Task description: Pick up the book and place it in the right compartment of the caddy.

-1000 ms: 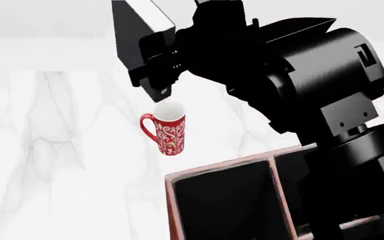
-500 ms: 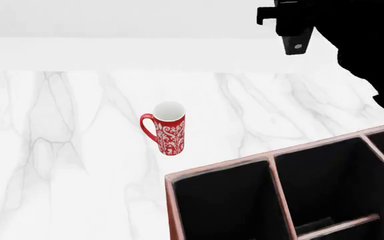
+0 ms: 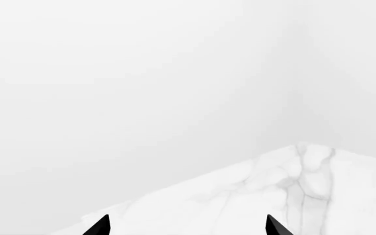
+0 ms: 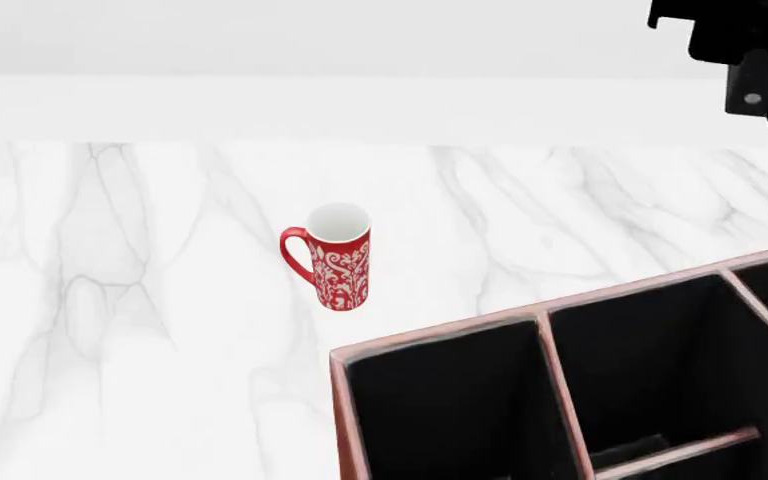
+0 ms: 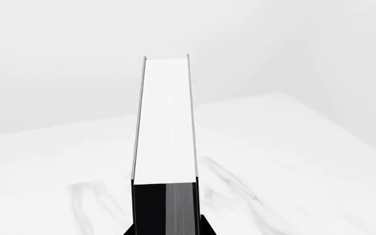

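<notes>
The right tool (image 5: 167, 227) grips the book (image 5: 165, 122) edge-on, likely to slot it into the caddy (image 4: 544, 325), while the left tool (image 3: 184, 227) hangs released over the worktop (image 3: 266, 196).

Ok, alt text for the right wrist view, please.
A book with white page edges and thin black covers stands edge-on, held at its base in the right gripper, filling the middle of the frame. Behind it lie a white marble tabletop and a plain pale wall.

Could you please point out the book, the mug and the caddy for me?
book (image 5: 166, 117): right wrist view, on its white page edge.
mug (image 4: 341, 268): head view, on its red patterned side.
caddy (image 4: 438, 333): head view, on its pale pink rim.
</notes>
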Robot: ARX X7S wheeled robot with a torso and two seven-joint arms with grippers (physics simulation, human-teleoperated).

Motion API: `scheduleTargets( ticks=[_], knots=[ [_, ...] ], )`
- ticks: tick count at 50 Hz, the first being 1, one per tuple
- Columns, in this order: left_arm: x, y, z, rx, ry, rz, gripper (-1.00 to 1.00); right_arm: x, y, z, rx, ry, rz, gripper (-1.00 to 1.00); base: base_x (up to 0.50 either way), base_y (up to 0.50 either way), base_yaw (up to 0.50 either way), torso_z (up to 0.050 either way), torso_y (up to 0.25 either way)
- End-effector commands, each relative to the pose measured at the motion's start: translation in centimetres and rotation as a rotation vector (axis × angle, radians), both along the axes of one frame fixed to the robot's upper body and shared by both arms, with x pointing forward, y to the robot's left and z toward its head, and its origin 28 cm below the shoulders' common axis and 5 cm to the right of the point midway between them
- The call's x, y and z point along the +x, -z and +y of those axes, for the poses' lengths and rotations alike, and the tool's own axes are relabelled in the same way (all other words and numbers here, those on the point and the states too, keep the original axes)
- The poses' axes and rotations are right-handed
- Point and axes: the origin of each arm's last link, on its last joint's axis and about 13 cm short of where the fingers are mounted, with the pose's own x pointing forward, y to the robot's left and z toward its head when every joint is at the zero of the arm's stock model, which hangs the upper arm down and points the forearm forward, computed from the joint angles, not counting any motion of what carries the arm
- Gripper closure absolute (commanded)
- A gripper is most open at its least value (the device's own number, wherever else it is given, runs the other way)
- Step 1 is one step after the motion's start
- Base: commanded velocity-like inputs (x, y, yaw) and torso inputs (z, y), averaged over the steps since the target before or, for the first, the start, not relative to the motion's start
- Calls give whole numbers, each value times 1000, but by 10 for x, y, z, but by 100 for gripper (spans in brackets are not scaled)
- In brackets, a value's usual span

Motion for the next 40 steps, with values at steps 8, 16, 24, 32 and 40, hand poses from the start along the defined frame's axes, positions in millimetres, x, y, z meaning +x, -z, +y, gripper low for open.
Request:
scheduleTargets(
  ticks=[8, 16, 24, 32, 40],
  knots=[
    [1, 3, 0, -4, 6, 2, -100, -27, -28, -24, -51, 128, 35, 100, 0, 0, 0, 0, 3],
    [1, 3, 0, -4, 7, 3, -100, -37, -30, -32, -76, 177, 44, 100, 0, 0, 0, 0, 1],
    [2, 3, 0, -6, 8, 2, -100, -43, -33, -36, -43, 213, 91, 100, 0, 0, 0, 0, 1],
    [1, 4, 1, -11, 8, 0, -100, -69, -39, -41, 1, 219, 101, 100, 0, 0, 0, 0, 1],
    [3, 4, 0, -13, 17, -4, -100, -93, -41, -44, 49, 223, 133, 100, 0, 0, 0, 2, 1]
  ],
)
